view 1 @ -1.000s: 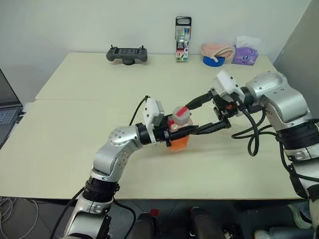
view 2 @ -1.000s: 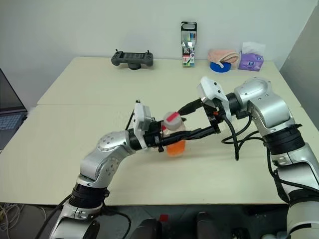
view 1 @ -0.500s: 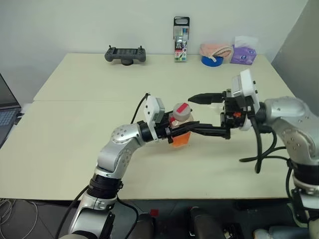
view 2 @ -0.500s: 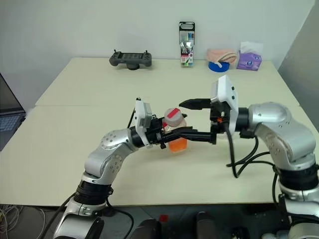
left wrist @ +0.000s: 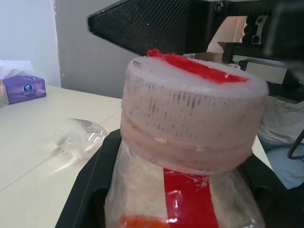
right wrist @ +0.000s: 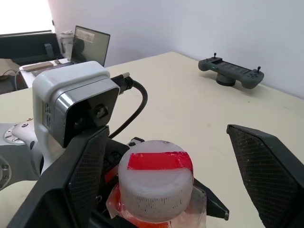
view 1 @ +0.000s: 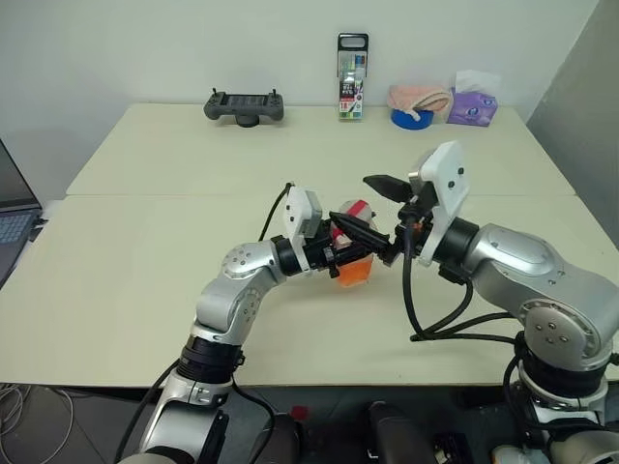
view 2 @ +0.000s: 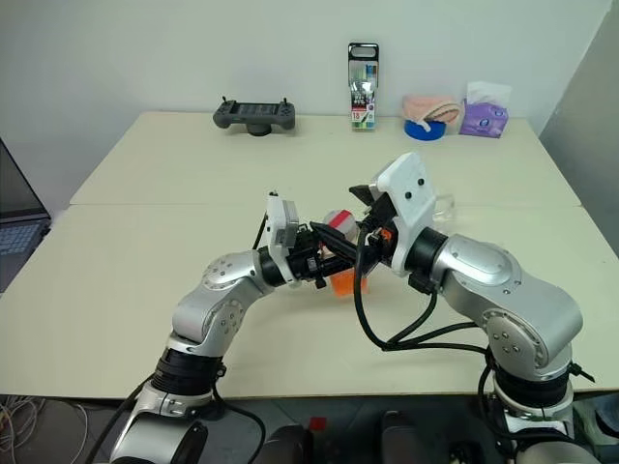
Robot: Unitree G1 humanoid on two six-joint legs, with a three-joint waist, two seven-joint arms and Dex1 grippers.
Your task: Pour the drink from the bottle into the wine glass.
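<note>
Clamped upright above the middle of the table [view 1: 145, 251]: the bottle [view 1: 352, 253], pale cap [right wrist: 155, 176] with a red stripe on top, orange-red drink [view 1: 354, 272] low in its body. Gripped around the body by the left gripper [view 1: 350, 253], black fingers closed tight against the plastic, in the same spot as a second ago. Spread wide to either side of the cap, without touching it: the right gripper [view 1: 371, 206], one finger [right wrist: 85, 178] and the other [right wrist: 270, 175] flanking the cap in the right wrist view. Swung round since the earlier frames, the right arm: then reaching in from the far right with fingers pointing at the bottle from the side, now drawn in close with the wrist turned and its white camera housing standing above the bottle. Lying beyond, on the tabletop to the right: the wine glass [left wrist: 80, 137], clear, apart from both grippers. Along the far edge, unchanged: a black handheld controller [view 1: 244, 104], a tall black-topped pack [view 1: 352, 75], a blue tape roll [view 1: 411, 118] and a purple tissue box [view 1: 473, 106].
</note>
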